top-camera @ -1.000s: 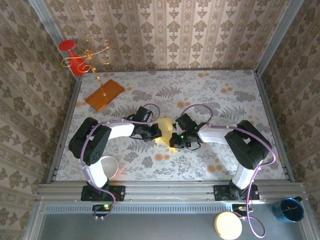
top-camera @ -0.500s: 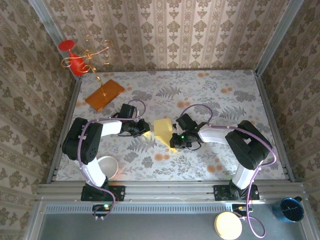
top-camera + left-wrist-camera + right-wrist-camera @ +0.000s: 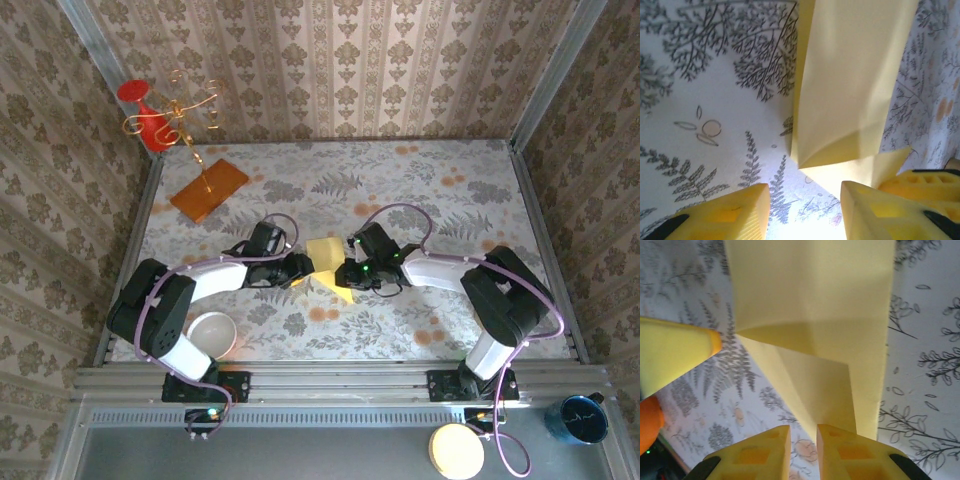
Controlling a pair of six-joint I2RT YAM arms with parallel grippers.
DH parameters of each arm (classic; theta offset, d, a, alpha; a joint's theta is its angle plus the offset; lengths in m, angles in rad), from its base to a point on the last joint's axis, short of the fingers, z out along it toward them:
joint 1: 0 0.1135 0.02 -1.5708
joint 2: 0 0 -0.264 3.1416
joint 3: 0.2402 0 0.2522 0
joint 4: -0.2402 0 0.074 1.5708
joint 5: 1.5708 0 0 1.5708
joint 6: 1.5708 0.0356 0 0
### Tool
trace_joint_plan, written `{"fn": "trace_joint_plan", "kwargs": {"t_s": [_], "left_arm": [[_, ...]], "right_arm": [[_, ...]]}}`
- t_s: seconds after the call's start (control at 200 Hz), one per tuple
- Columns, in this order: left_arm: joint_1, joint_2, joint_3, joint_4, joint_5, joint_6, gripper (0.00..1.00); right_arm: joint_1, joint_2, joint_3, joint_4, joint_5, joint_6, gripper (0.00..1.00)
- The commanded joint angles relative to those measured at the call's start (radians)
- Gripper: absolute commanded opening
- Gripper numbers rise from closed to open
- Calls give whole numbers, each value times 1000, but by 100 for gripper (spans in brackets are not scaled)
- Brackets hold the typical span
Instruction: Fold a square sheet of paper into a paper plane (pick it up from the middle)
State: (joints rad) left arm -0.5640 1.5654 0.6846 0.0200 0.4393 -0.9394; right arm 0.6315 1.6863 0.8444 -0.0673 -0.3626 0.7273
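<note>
The pale-yellow sheet of paper (image 3: 326, 262) lies partly folded at the table's middle, with flaps turned in and a point toward the front. It shows in the left wrist view as the paper (image 3: 850, 85) and in the right wrist view as the paper (image 3: 810, 305). My left gripper (image 3: 301, 266) is at the sheet's left edge. Its jaws (image 3: 805, 212) stand partly open, and a lower flap lies just before the right finger (image 3: 880, 210). My right gripper (image 3: 350, 273) is at the sheet's right front. Its fingers (image 3: 850, 455) are nearly together, table showing in the narrow gap, and the paper's tip runs under one.
An orange board (image 3: 208, 190) with a gold wire stand sits at the back left, and a red object (image 3: 140, 108) is in the corner. A white bowl (image 3: 211, 334) stands at the front left beside the left arm. A blue cup (image 3: 582, 418) is off the table.
My left gripper pulled away to the left, then came back to the paper's left edge. The right gripper stayed at the paper, which shifted slightly.
</note>
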Motion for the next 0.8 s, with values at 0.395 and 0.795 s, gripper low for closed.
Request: {"fn": "trace_joint_plan", "kwargs": {"t_s": [0.395,0.795], "left_arm": [[-37,56,-16,139,40,-169,49],[-37,93,0,193,63,-205,36]], "right_arm": [[-38,55,-33,53,27,66,30],[-44,75,-42,52,17,63,25]]}}
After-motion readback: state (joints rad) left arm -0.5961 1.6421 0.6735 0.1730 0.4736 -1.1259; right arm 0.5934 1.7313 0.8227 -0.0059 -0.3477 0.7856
